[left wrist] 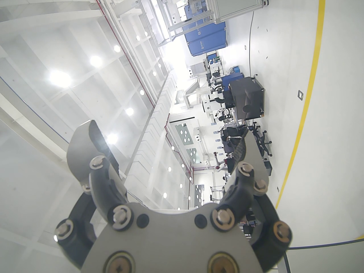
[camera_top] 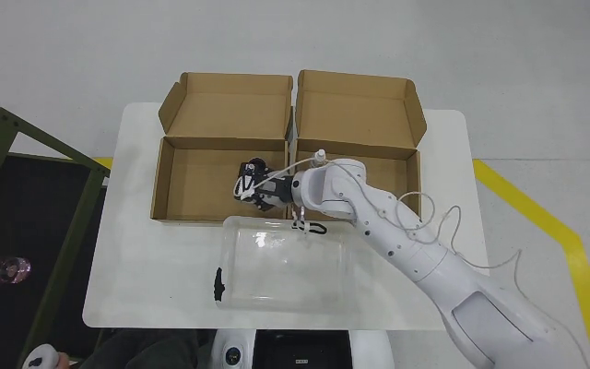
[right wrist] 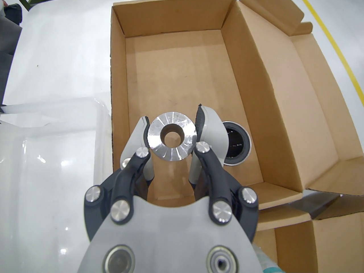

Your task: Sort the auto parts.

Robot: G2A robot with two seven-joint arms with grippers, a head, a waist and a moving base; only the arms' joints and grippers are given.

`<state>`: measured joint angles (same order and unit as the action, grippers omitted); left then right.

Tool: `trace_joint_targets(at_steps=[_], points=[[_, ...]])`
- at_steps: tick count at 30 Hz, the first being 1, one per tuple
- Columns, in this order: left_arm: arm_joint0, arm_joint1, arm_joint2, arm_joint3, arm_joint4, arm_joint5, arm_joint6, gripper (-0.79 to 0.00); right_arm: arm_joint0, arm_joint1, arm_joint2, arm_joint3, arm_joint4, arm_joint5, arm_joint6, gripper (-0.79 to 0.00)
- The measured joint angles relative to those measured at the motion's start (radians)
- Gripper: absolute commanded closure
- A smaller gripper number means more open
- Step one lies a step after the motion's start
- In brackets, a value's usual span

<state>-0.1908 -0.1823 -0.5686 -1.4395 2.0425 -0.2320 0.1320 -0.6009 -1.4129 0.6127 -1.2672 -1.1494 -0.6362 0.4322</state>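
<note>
Right tool [right wrist: 173, 120] hangs over the left cardboard box [right wrist: 256, 72], its two fingers pinching a silver metal disc [right wrist: 155, 140] with a round hole through its middle; the disc sits flat between the pads, above the box floor. Left tool [left wrist: 167, 132] points across the room, tilted slightly upward, with its fingers spread wide and nothing between them.

On the white desk [camera_top: 138, 231], two open cardboard boxes stand side by side at the far edge with their lids folded back, the left one [camera_top: 198, 180] touching the right one [camera_top: 396, 171]. A clear plastic bin [camera_top: 277, 267] lies on the robot's side of the boxes, close against the left one.

Inside the left box, near its end beside the right tool [camera_top: 247, 180], lies a black-and-silver ring-shaped part [right wrist: 236, 143], just next to one finger. A small dark piece [camera_top: 218, 284] sits at the bin's left rim, though I cannot tell whether it is inside or outside the wall
</note>
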Motion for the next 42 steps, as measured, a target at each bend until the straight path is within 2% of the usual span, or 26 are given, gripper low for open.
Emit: trace_joint_targets(at_steps=[14, 24, 28, 32, 36, 42], points=[[0.000, 0.000, 0.000, 0.000, 0.000, 0.000, 0.000, -0.785, 0.061, -0.056, -0.070, 0.141, -0.048, -0.024, -0.022, 0.000], [0.000, 0.000, 0.000, 0.000, 0.000, 0.000, 0.000, -0.785, 0.078, -0.088, -0.100, 0.214, -0.084, -0.034, -0.038, -0.139], [0.000, 0.000, 0.000, 0.000, 0.000, 0.000, 0.000, -0.785, 0.084, -0.098, -0.104, 0.233, -0.095, -0.039, -0.042, -0.256], [0.000, 0.000, 0.000, 0.000, 0.000, 0.000, 0.000, -0.785, 0.086, -0.104, -0.102, 0.244, -0.104, -0.041, -0.045, -0.249], [0.000, 0.000, 0.000, 0.000, 0.000, 0.000, 0.000, -0.785, 0.087, -0.109, -0.099, 0.247, -0.112, -0.052, -0.048, -0.296], [0.000, 0.000, 0.000, 0.000, 0.000, 0.000, 0.000, -0.785, 0.086, -0.109, -0.080, 0.214, -0.117, -0.068, -0.060, -0.286]])
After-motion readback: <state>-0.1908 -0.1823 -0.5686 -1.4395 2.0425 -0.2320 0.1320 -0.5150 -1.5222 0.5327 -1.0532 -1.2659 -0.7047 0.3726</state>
